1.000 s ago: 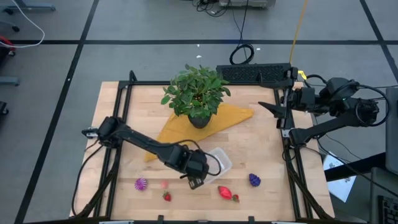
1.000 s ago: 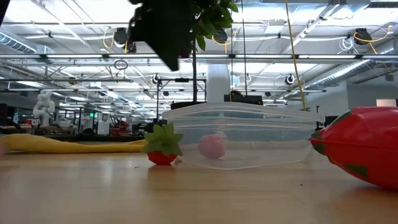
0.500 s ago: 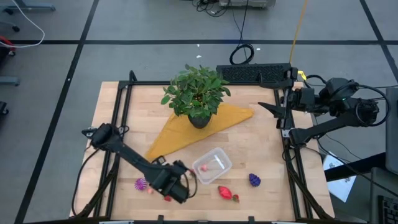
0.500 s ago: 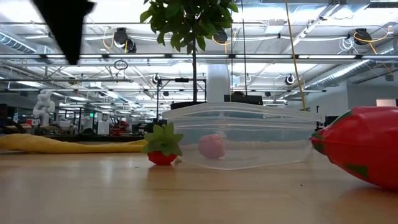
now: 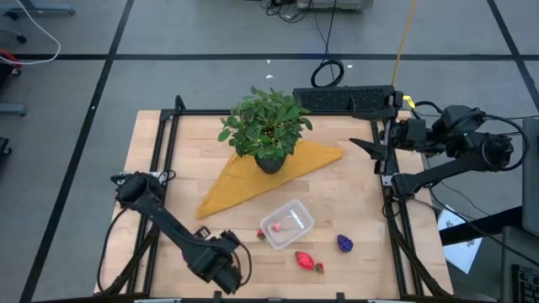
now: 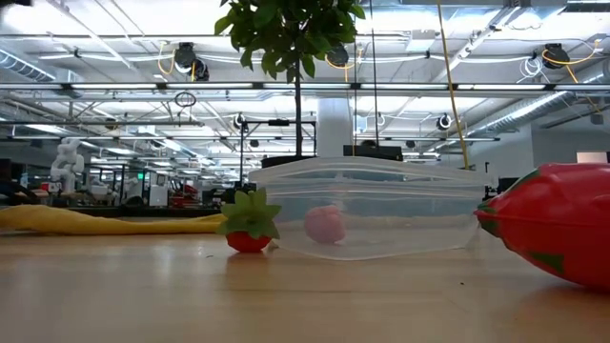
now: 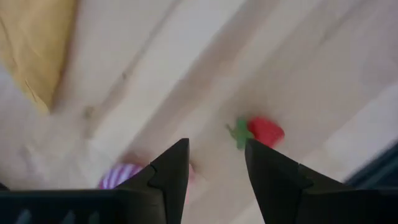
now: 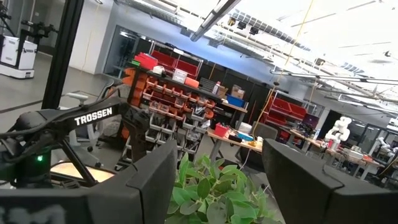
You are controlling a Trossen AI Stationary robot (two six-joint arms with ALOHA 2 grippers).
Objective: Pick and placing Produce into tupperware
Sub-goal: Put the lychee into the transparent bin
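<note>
The clear tupperware (image 5: 287, 223) (image 6: 372, 205) stands on the table's near middle with a pink round piece (image 5: 274, 225) (image 6: 325, 224) inside it. A small red strawberry (image 5: 260, 235) (image 6: 248, 224) lies against its left wall. A larger red strawberry (image 5: 307, 261) (image 6: 558, 224) and a purple knobbly piece (image 5: 344, 243) lie nearer the near edge. My left gripper (image 5: 221, 268) (image 7: 214, 155) is open above the near-left table; below it lie another small strawberry (image 7: 264, 131) and a purple striped piece (image 7: 121, 175). My right gripper (image 5: 370, 147) (image 8: 217, 168) waits open at the right edge.
A leafy potted plant (image 5: 268, 126) stands at the table's far middle on a yellow cloth (image 5: 269, 172) (image 6: 105, 221) that reaches toward the left. Black frame rails (image 5: 164, 151) run along the table's sides. Bare wood lies between the cloth and the near edge.
My left gripper has swung from above the tupperware toward the table's near-left, ending near the near edge over the small pieces there. In the low view it has passed leftward and out of the picture. The tupperware and the pink piece in it have stayed put.
</note>
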